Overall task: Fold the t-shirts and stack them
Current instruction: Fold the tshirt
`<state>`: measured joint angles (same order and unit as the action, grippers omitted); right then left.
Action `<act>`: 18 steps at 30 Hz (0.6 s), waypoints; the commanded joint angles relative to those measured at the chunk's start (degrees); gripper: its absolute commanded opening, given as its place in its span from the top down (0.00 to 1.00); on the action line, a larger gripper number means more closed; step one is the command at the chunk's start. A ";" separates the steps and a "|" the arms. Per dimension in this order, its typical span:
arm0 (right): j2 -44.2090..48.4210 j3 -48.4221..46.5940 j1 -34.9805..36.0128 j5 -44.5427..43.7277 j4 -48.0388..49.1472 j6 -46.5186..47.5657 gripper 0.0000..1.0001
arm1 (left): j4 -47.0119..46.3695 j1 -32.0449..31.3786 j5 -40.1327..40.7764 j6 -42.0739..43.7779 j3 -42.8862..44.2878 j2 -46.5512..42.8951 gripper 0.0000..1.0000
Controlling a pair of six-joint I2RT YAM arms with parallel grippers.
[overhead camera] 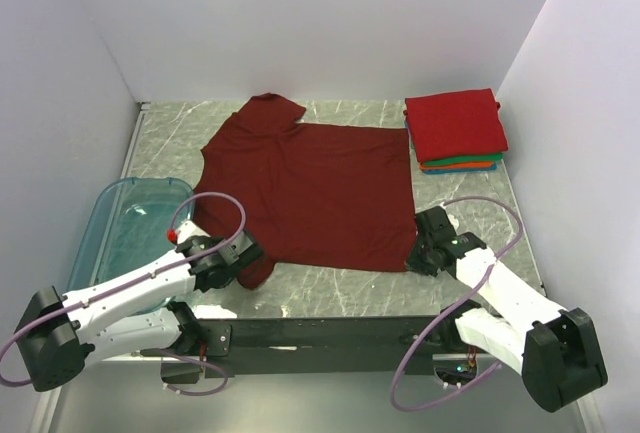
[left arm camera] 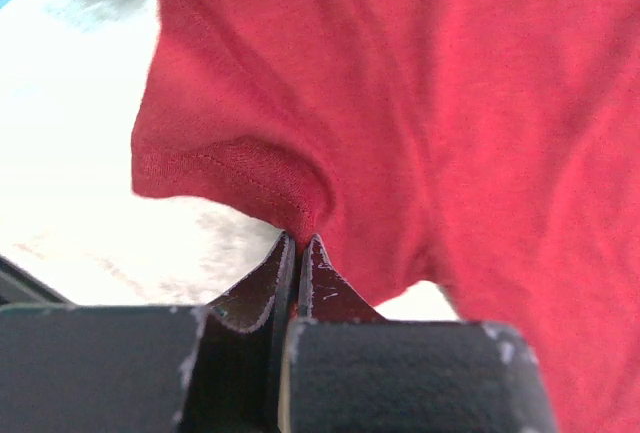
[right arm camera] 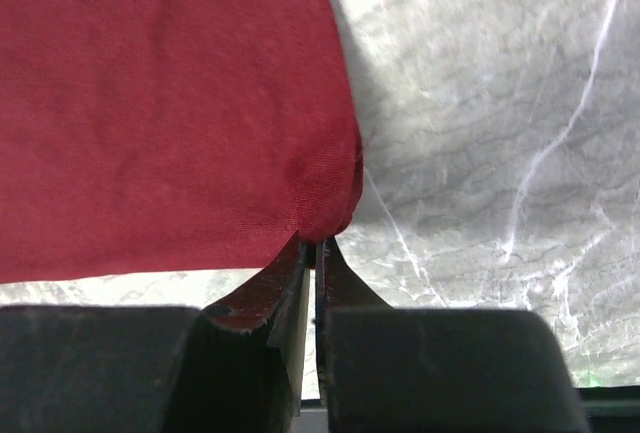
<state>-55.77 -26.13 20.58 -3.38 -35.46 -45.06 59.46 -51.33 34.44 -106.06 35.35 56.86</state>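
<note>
A dark maroon t-shirt (overhead camera: 310, 193) lies spread flat on the marble table, collar to the far left. My left gripper (overhead camera: 243, 258) is shut on the shirt's near left sleeve; the left wrist view shows the cloth (left arm camera: 300, 133) pinched at the fingertips (left arm camera: 300, 241). My right gripper (overhead camera: 418, 256) is shut on the shirt's near right hem corner; the right wrist view shows that corner (right arm camera: 325, 203) bunched between the jaws. A folded stack (overhead camera: 457, 131) sits at the far right, bright red on top, green, orange and blue edges below.
A translucent teal plastic bin (overhead camera: 130, 233) stands at the near left, beside my left arm. White walls enclose the table on three sides. The table's dark front edge (overhead camera: 330, 331) runs between the arm bases.
</note>
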 commanded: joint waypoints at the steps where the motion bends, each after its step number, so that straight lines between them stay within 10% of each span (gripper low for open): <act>1: -0.66 -4.62 -0.36 -1.72 -0.22 2.16 0.93 | 1.71 0.18 4.93 1.82 4.19 0.44 1.00; 18: -6.72 -17.11 -2.12 -3.48 -0.92 7.70 0.95 | -9.71 12.65 9.51 24.22 17.63 8.53 1.00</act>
<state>-61.43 -39.81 19.31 -4.97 -36.69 -39.40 54.87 -40.62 41.91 -89.43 49.28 64.45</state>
